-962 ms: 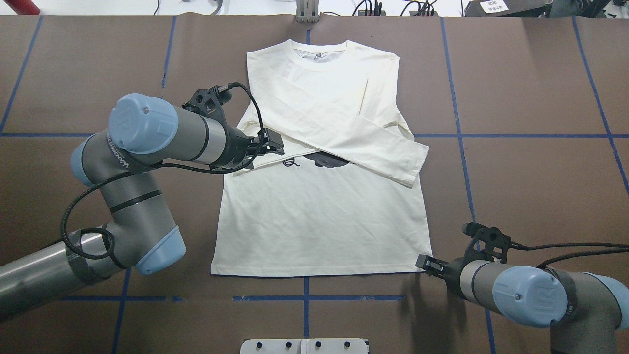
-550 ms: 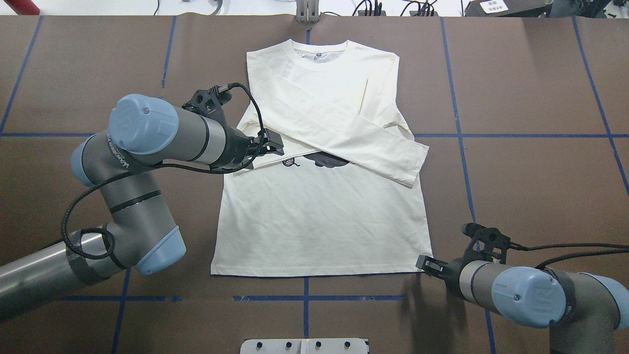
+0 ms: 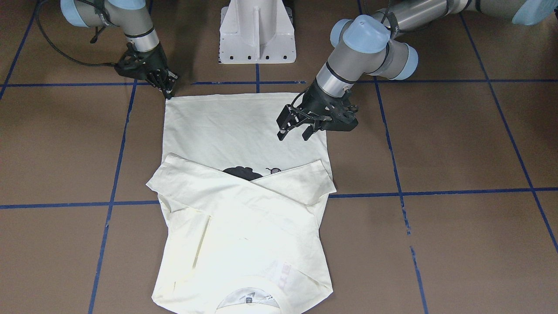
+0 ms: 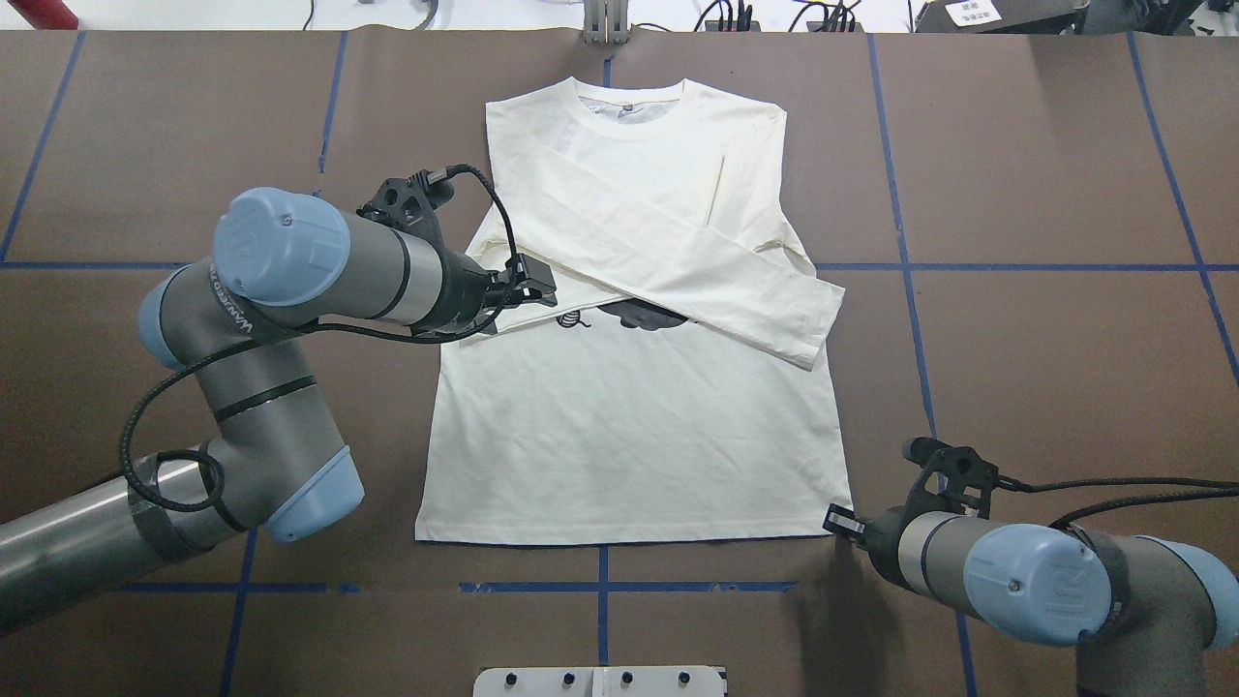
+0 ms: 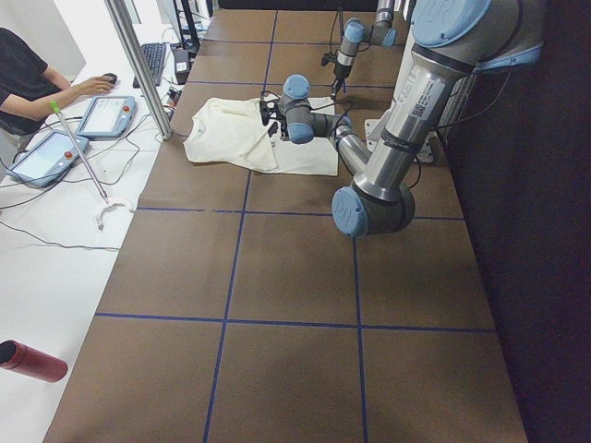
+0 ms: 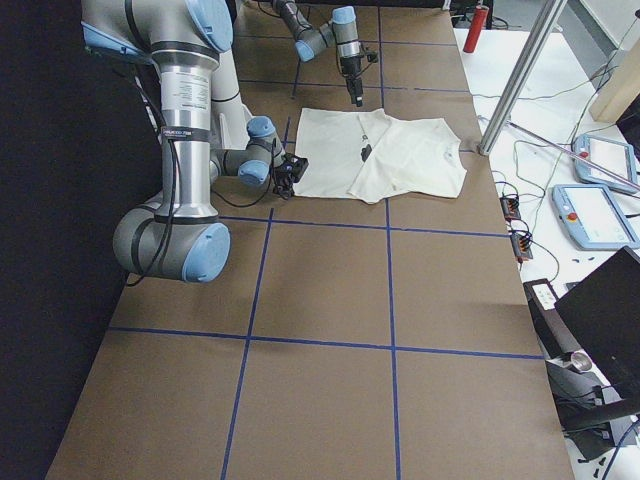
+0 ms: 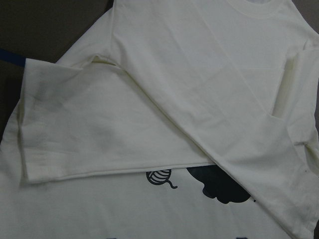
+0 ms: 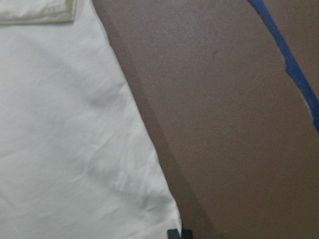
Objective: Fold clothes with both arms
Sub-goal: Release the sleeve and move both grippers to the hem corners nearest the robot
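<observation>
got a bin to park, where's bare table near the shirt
Bare table lies right of the T-shirt and in the far-left corner beyond the left gripper. Crowded at the hem corner by the right gripper.

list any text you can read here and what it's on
Nothing reads cleanly.
Lettering on the left arm: too blurred.
Red lettering on the shirt: shows through the cloth, illegible.
White label beyond the table: too small.

Overhead, front, sides, wrists: shared T-shirt (image 4: 629, 426)
</observation>
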Robot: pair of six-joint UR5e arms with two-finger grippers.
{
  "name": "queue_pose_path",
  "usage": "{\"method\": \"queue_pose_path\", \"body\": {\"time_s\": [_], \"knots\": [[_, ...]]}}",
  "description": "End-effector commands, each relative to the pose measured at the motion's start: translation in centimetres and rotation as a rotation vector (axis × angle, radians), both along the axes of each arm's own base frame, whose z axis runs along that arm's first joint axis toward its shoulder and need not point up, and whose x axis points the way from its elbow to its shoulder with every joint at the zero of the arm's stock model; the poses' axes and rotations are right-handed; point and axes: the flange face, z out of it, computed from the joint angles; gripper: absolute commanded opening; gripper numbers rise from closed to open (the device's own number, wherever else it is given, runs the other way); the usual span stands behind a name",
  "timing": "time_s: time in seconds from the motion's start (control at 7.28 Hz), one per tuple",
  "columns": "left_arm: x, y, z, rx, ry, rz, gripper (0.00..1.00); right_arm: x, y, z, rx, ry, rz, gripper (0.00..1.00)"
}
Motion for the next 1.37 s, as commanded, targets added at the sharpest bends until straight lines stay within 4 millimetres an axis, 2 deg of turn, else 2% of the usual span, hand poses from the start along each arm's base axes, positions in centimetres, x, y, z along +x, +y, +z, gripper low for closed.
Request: {"method": "queue_pose_path", "body": {"time_s": [0.0, 0.14, 0.27, 0.41, 0.55, 0.69, 0.96, 1.1, 1.24], "knots": [[-3.1, 3.2, 2.9, -0.037, -0.018, -0.072, 0.84, 1.1, -0.2, -2.3, 0.009, -0.048, 0.006, 0.0], [-2.6, 7.2, 3.5, -0.058, -0.1, -0.067, 0.84, 1.7, -0.1, -2.9, 0.011, -0.059, 0.007, 0.0], [-0.9, 10.2, 3.4, -0.074, -0.201, -0.083, 0.84, 1.9, -0.1, -3.0, 0.011, -0.062, 0.007, 0.0], [0.9, 12.9, 4.2, -0.114, -0.244, -0.09, 0.84, 1.9, -0.2, -3.0, 0.009, -0.063, 0.007, 0.0], [2.3, 15.7, 6.5, -0.147, -0.286, -0.075, 0.84, 1.9, -0.1, -2.9, 0.009, -0.06, 0.005, 0.0], [2.8, 17.3, 8.0, -0.166, -0.312, -0.056, 0.84, 1.9, -0.2, -2.8, 0.008, -0.057, 0.007, 0.0], [3.8, 18.7, 9.3, -0.186, -0.347, -0.037, 0.82, 2.0, -0.2, -2.8, 0.009, -0.058, 0.007, 0.0], [3.7, 19.2, 10.6, -0.19, -0.37, -0.03, 0.81, 1.9, -0.2, -2.8, 0.009, -0.058, 0.007, 0.0], [3.8, 19.4, 10.6, -0.193, -0.37, -0.02, 0.78, 2.0, -0.2, -2.7, 0.008, -0.055, 0.007, 0.0]]}}
